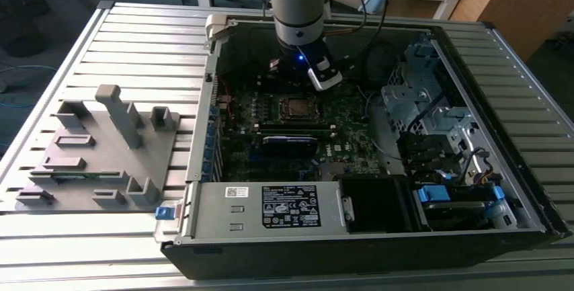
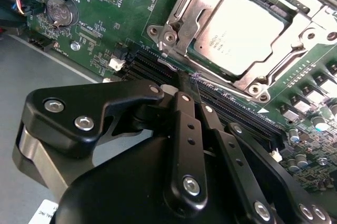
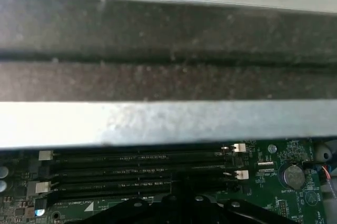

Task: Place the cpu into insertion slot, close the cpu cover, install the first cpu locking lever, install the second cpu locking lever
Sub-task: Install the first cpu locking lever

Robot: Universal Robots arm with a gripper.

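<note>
My gripper (image 2: pixel 182 79) is drawn narrow: in the second wrist view its black fingers (image 2: pixel 188 129) run together to a closed point just above the motherboard (image 2: pixel 113 2). The tips sit at the corner of the socket area, right beside the bent end of a thin silver lever (image 2: pixel 167 65). I cannot tell whether the tips actually pinch it.

Just past the tips lies the cpu (image 2: pixel 239 29), dull silver and flat, seated in the insertion slot (image 1: pixel 296 107). The cpu cover (image 2: pixel 308 21) lies down around it, framing the chip on all sides that I can see. Long black memory slots (image 2: pixel 231 109) run between the gripper and the socket. A coin battery (image 2: pixel 59 12) sits well off to the far side of the board.

In the first wrist view I get the same memory slots (image 3: pixel 137 171) with their white latches, the coin battery (image 3: pixel 292 175), and a grey wall of the computer case (image 3: pixel 168 124) behind them.

In the exterior view the arm (image 1: pixel 300 9) comes down into the open computer case (image 1: pixel 529 190), ending over the socket near the middle of the board. The power supply (image 1: pixel 269 207) takes the near edge of the case. The case lies on a slatted metal bench (image 1: pixel 134 42), and a grey plastic fixture (image 1: pixel 99 150) stands on the bench toward the exterior view's left, well apart from the arm.
</note>
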